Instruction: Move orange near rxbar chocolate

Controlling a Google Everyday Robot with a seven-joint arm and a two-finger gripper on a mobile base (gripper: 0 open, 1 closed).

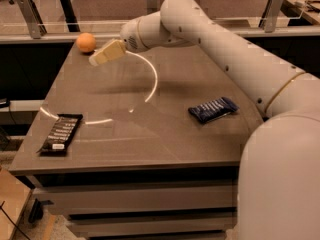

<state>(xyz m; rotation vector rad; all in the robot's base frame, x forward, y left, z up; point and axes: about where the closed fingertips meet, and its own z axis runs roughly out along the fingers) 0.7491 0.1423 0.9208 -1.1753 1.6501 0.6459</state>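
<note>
The orange (pixel 86 42) sits at the far left corner of the dark table (pixel 150 129). The rxbar chocolate (pixel 61 132), a flat black bar with white print, lies near the table's front left edge. My gripper (pixel 96 59) hangs above the table just right of and a little in front of the orange, with its beige fingers (pixel 106 53) pointing left toward it. It does not touch the orange.
A crinkled dark blue packet (pixel 213 109) lies on the right side of the table. A bright curved light reflection runs across the tabletop. A rail with metal brackets stands behind the table. My arm reaches in from the right.
</note>
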